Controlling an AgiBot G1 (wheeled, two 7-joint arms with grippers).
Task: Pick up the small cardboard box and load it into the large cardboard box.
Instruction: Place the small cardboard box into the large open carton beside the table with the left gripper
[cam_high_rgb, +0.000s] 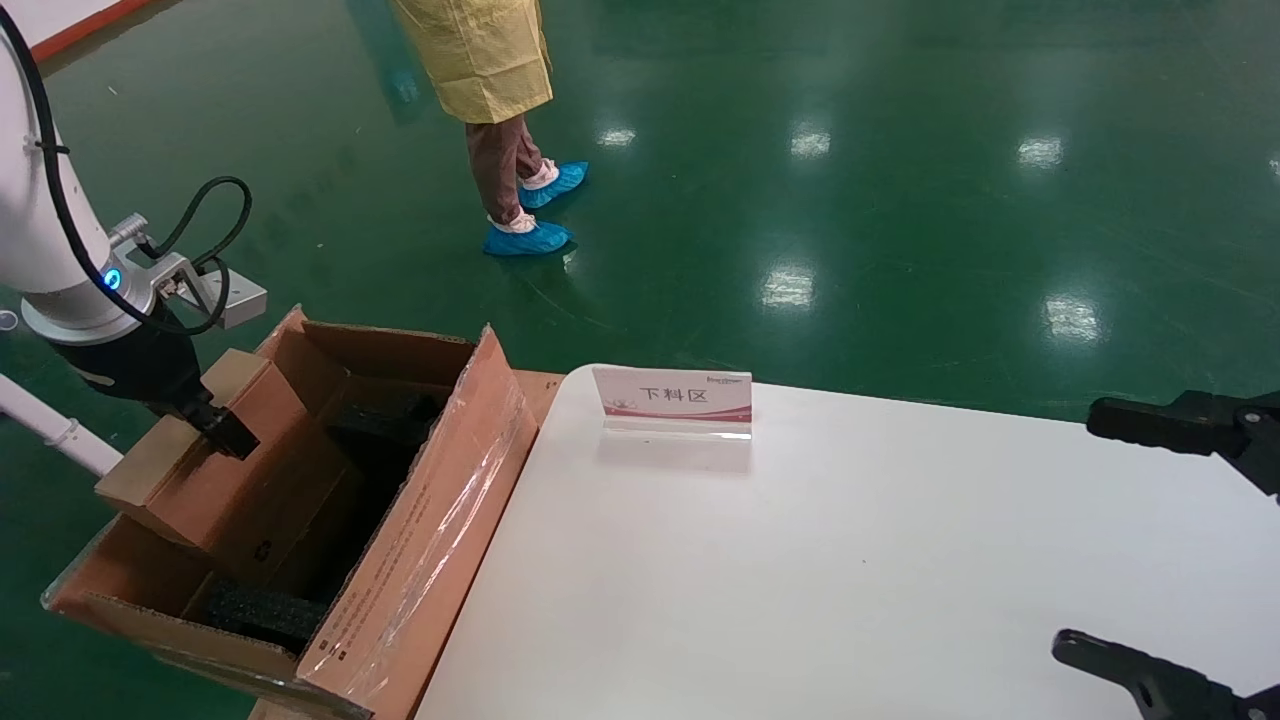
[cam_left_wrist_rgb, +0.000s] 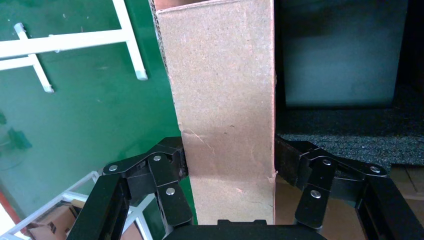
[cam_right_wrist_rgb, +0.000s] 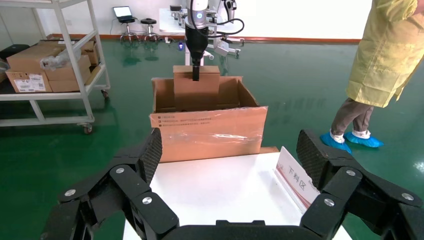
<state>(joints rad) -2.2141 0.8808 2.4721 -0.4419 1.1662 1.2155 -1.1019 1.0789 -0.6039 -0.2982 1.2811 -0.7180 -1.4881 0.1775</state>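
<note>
1. The step in hand looks like the loading itself: the left gripper (cam_left_wrist_rgb: 230, 167) carries the small plain brown cardboard box (cam_high_rgb: 190, 465) at the mouth of the large brown corrugated carton with tall taped flaps (cam_high_rgb: 420, 560). The small box is tilted and partly sunk among the flaps, above the black foam lining (cam_high_rgb: 265, 615).

2. The left gripper's fingers (cam_left_wrist_rgb: 165, 167) are spread about as wide as the small box's narrow side and press on its two opposite faces, one pad on each; the box runs away from the fingertips towards the carton's inside.

3. The next move, as I judge it, calls for spreading the fingers to let go; the tilt may need levelling so that no corner catches a flap.

4. The right gripper (cam_right_wrist_rgb: 230, 160) hangs idle over the white table (cam_high_rgb: 850, 560), well apart from both boxes, its fingers (cam_right_wrist_rgb: 145, 155) spread wide and holding nothing.
</note>
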